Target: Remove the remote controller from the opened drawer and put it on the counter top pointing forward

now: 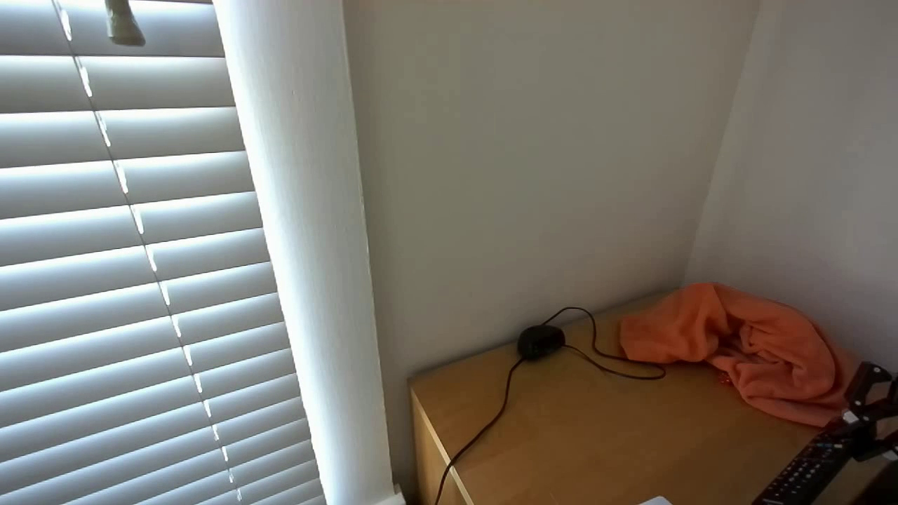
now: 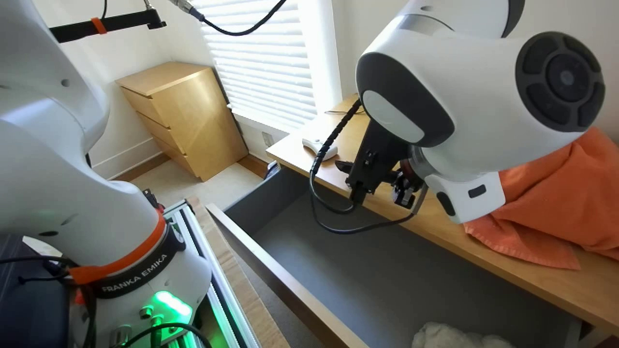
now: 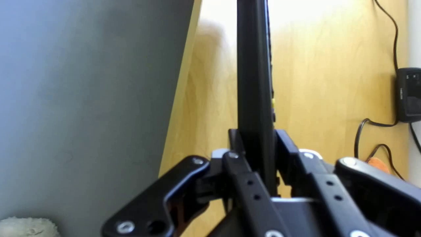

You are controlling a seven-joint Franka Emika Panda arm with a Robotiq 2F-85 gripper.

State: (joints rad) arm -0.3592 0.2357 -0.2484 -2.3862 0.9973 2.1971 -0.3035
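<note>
Clearly, we have hold of the remote (image 3: 251, 65): the jaws of our gripper (image 3: 258, 141) press on it from both sides, parted by no more than its breadth. From the wrist we see it over the counter (image 3: 312, 82), near the front edge and running roughly along it, its buttons on the side toward the back edge. Whether it touches the counter, we cannot tell. Along the front edge the drawer (image 2: 338, 261) stands pulled out, and in it, toward the right end, we find a white fluffy thing (image 2: 454, 337), only partly in view. On the counter, by the front left corner, lies a white curved object (image 2: 312, 145). To the right, in both exterior views, we see an orange cloth (image 1: 736, 330), crumpled into the back right corner, with a hem near the front edge; our arm (image 2: 464, 82) hides some of it. By the back edge sits a black box (image 1: 540, 341), whose thin cable (image 3: 396, 42) loops on the counter and drops past the left edge. Behind rises the pale wall (image 1: 533, 175), and left of it hang the blinds (image 1: 70, 315), light showing between their slats. Farthest from us, in an exterior view, a wooden chest (image 2: 208, 125) stands near the blinds.
</note>
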